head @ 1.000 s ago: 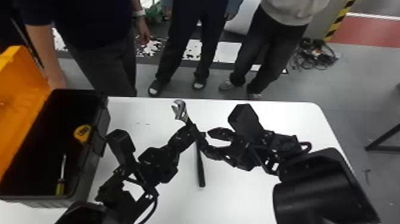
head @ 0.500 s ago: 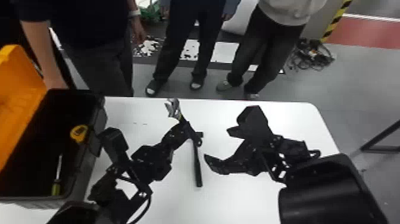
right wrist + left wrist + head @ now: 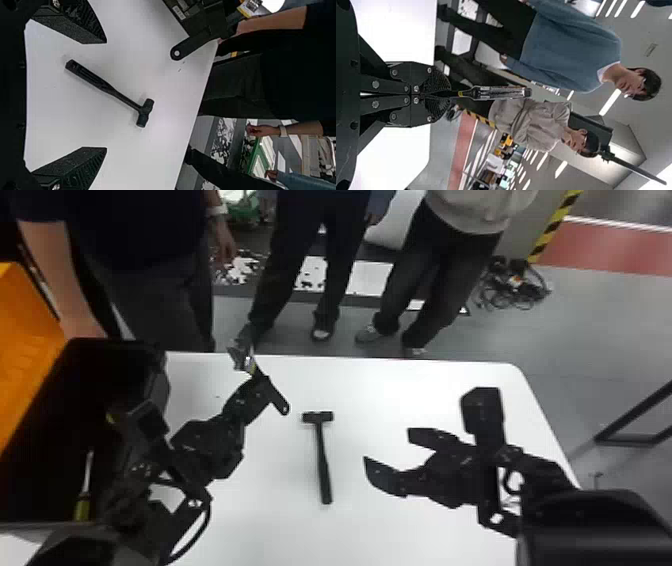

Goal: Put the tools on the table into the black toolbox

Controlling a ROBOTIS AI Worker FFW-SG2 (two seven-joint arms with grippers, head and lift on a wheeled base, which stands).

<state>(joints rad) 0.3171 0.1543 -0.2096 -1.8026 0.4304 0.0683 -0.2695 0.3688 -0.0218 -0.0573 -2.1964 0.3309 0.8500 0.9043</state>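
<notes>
Black toolbox at left end of table, orange lid raised. Inside: screwdriver, handle toward toolbox's near edge, shaft toward far edge. Left gripper clenched on wrench, above table near toolbox's right wall. Right gripper released, fingers spread, toward table's right edge. Hammer mid-table between grippers, head toward far edge.
</notes>
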